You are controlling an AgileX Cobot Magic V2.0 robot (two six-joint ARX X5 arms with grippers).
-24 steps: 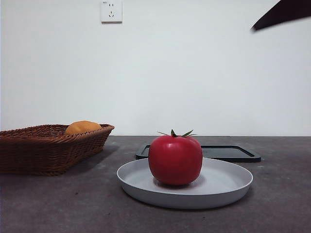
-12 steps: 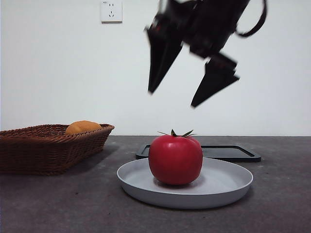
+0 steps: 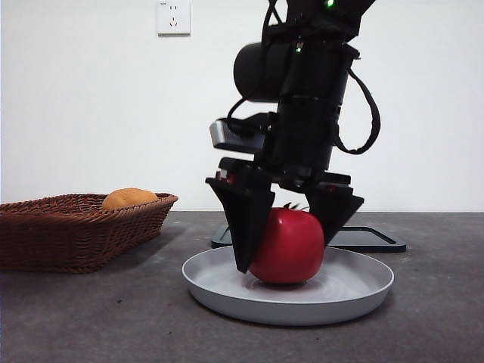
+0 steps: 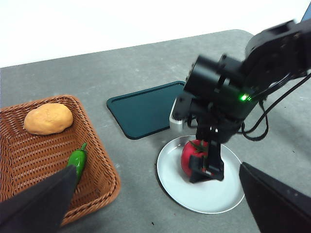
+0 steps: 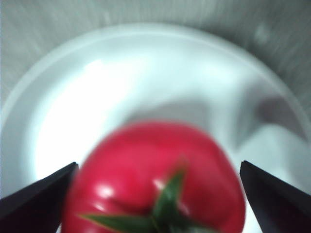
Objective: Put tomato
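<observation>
- Right gripper (image 3: 283, 246) down over the tomato (image 3: 291, 246), jaws spread wide with the fruit sitting between them, one jaw on each side.
- Tomato resting on the grey plate (image 3: 363, 291), roughly mid-plate, stem up; in the front view the near jaw looks right against the skin, the far jaw partly hidden behind the fruit, so no telling about contact there.
- No squeeze yet by the look of the right wrist view: gap showing between the far jaw and the red flank, nearer jaw close beside it.
- Probably best to centre first, so both jaws meet the widest part together, otherwise likely to shove the tomato sideways across the plate.
- Worth keeping the jaw tips just off the plate floor; scraping could tip the plate.
- Slow, gentle close: glossy round skin, likely slippery, could pop upward out of the jaws.
- Straight lift afterwards, to clear the plate rim.
- Left gripper (image 4: 155, 204) waiting well apart from it all, jaws spread, nothing between them.
- Basket (image 3: 68, 234) off to the left of the jaws and dark tray (image 3: 378, 240) behind them, no idea which is the target.
</observation>
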